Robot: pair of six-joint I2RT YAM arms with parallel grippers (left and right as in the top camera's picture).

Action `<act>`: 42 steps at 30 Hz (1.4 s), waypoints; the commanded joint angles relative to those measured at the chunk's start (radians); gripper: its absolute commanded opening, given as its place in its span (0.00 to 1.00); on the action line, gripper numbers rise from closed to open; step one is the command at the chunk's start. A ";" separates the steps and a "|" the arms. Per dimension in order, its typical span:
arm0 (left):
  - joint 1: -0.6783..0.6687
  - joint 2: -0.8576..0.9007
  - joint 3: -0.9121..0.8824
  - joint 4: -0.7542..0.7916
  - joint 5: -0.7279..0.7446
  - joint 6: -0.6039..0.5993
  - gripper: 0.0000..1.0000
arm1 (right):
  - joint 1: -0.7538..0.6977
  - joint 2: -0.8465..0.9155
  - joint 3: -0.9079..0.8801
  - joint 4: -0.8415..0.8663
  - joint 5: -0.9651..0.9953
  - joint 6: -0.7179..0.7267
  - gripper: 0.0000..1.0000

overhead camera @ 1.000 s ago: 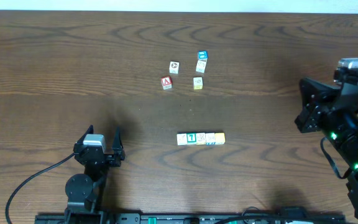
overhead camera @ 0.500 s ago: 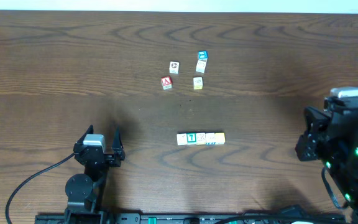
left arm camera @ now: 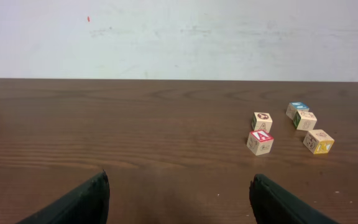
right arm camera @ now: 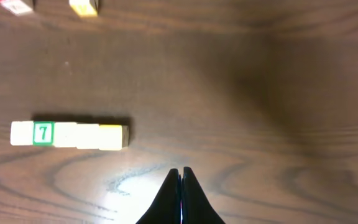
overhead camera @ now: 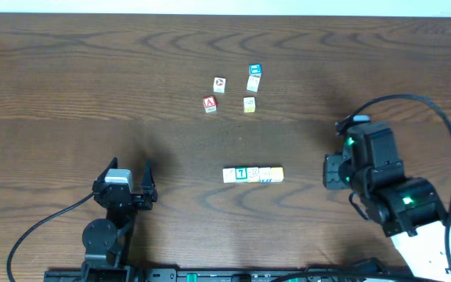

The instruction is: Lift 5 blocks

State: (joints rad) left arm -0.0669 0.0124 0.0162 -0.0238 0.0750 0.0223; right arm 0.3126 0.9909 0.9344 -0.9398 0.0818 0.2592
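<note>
The blocks lie in one tight row at the table's middle front: cream, a green-marked one, cream, blue-marked white, and yellow at the right end. My right gripper is shut with nothing in it, hovering to the right of the yellow end, apart from the row. Its arm reaches in from the right. My left gripper stands wide open and empty at the front left, far from the row.
Several loose cubes sit further back: a red "A" cube, a white one, a blue-topped one, a cream one and a yellowish one. A pale wall rises behind the table.
My right arm has swung in from the right edge toward the row of blocks, its gripper still shut. The left arm and all cubes stayed put.
</note>
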 commanded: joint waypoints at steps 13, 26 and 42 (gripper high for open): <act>0.005 0.218 0.153 -0.306 0.106 -0.391 0.73 | -0.057 -0.015 -0.325 0.171 -0.149 0.089 0.01; 0.005 0.341 0.296 -0.334 0.442 -0.390 0.73 | -0.071 0.149 -0.369 0.324 -0.272 -0.007 0.01; 0.005 0.345 0.295 -0.479 0.169 -0.424 0.07 | -0.224 0.294 -0.367 0.420 -0.406 -0.083 0.01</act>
State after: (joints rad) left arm -0.0669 0.3527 0.3008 -0.4969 0.2913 -0.3729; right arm 0.1360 1.2854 0.5655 -0.5247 -0.3050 0.2237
